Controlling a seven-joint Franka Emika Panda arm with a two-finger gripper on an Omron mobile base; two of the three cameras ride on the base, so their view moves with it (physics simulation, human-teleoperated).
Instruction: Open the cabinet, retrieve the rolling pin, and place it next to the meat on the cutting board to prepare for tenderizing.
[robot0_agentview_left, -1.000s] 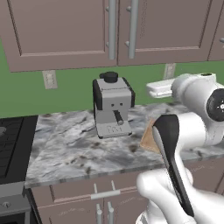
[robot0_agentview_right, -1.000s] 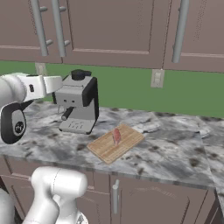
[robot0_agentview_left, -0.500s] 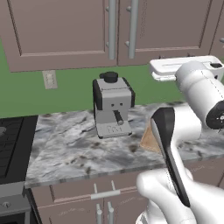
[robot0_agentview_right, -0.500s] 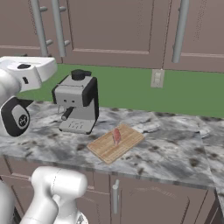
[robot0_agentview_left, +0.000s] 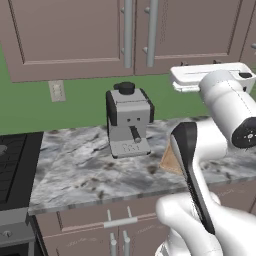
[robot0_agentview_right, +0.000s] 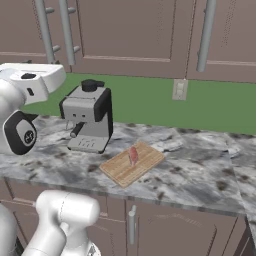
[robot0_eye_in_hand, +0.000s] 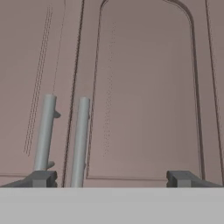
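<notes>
The cabinet (robot0_agentview_left: 65, 35) (robot0_agentview_right: 125, 30) hangs above the counter with both tall doors shut. In the hand view its two silver bar handles (robot0_eye_in_hand: 45, 131) (robot0_eye_in_hand: 80, 140) stand side by side left of centre, one on each door. My gripper (robot0_eye_in_hand: 113, 179) is open and empty, facing the doors, its left fingertip (robot0_eye_in_hand: 41, 178) below the handles. The white hand (robot0_agentview_left: 210, 77) (robot0_agentview_right: 35, 77) hovers above the counter beside the coffee machine. The cutting board (robot0_agentview_right: 117, 172) lies on the counter with the meat (robot0_agentview_right: 133, 155) on it. The rolling pin is hidden.
A grey coffee machine (robot0_agentview_left: 129, 125) (robot0_agentview_right: 89, 122) stands on the marble counter (robot0_agentview_left: 75, 165) left of the board. A black stove (robot0_agentview_left: 12, 165) sits at the far left. Another wall cabinet handle (robot0_agentview_right: 205, 35) hangs to the right. Lower cabinet doors (robot0_agentview_right: 165, 225) run under the counter.
The hand has risen from coffee-machine height towards the lower edge of the cabinet doors. The jaws stayed open; nothing on the counter moved.
</notes>
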